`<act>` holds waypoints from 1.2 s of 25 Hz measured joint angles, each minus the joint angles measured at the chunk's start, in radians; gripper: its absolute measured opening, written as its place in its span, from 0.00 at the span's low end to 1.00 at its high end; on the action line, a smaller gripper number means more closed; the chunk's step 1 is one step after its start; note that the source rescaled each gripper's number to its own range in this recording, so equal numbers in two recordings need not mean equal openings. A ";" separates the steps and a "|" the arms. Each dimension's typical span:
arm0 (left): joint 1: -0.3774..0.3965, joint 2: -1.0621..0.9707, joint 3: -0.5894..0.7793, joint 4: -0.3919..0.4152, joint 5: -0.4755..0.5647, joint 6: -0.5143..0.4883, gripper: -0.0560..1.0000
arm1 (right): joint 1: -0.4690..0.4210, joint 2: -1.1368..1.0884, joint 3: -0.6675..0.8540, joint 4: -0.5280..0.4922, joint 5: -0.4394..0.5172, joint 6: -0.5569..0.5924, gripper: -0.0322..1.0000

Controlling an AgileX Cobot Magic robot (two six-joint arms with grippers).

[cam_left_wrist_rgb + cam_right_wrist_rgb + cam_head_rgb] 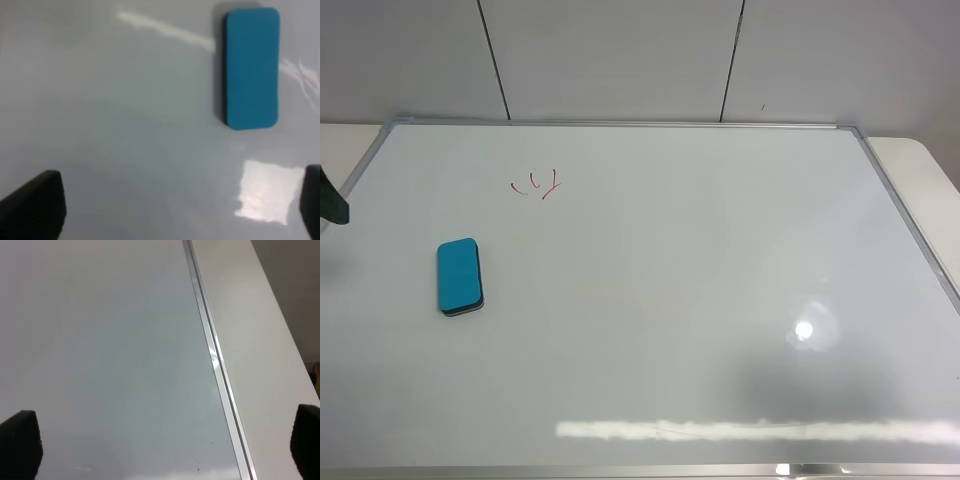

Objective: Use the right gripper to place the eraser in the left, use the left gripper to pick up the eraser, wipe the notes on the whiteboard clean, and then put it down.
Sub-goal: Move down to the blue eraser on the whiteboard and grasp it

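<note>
The teal-blue eraser (460, 277) lies flat on the left part of the whiteboard (670, 300), felt side down. The red notes (536, 185) are a small scribble farther back, apart from the eraser. A dark piece of the left arm (332, 200) shows at the board's left edge. In the left wrist view the left gripper (175, 210) is open and empty, and the eraser (251, 67) lies ahead of it, untouched. The right gripper (162, 445) is open and empty over the board's right side, out of the exterior view.
The board's silver frame (215, 365) runs between the right gripper's fingertips, with the white table (260, 340) beyond it. A white panelled wall (620, 60) stands behind the board. Lamp glare (804, 329) marks the board's right front.
</note>
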 joint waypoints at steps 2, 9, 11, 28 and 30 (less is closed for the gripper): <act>-0.045 0.032 0.000 0.024 -0.017 -0.038 0.88 | 0.000 0.000 0.000 0.000 0.000 0.000 1.00; -0.213 0.145 -0.001 0.144 -0.072 -0.205 0.88 | 0.000 0.000 0.000 0.000 0.000 0.000 1.00; -0.255 0.180 -0.001 0.192 -0.079 -0.260 0.88 | 0.000 0.000 0.000 0.000 0.000 0.000 1.00; -0.321 0.471 -0.024 0.182 -0.281 -0.353 0.88 | 0.000 0.000 0.000 0.000 0.000 0.000 1.00; -0.321 0.505 -0.040 0.183 -0.294 -0.355 0.88 | 0.000 0.000 0.000 0.000 0.000 0.000 1.00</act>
